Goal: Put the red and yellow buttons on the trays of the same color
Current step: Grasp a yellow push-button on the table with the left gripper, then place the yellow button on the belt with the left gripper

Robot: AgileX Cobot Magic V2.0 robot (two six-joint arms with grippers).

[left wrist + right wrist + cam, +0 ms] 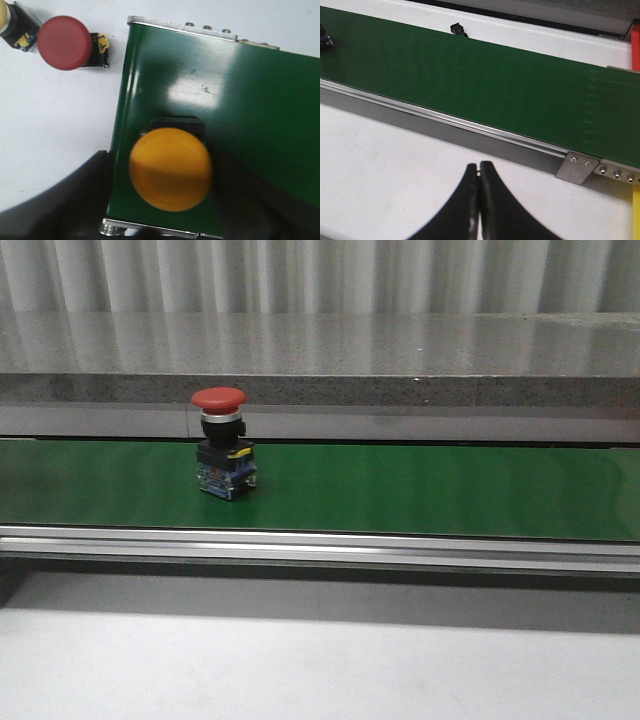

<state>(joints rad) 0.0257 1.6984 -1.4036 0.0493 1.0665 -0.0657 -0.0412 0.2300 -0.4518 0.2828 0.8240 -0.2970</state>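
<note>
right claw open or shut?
Shut. In the right wrist view the right claw has both fingers pressed together, nothing between them.

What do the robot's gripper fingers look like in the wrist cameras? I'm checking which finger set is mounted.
The right gripper has smooth black fingers that curve inward and taper to narrow tips. The left gripper shows only broad, blurred black fingers at the frame's lower corners. No cables, markings or labels are visible on either.
</note>
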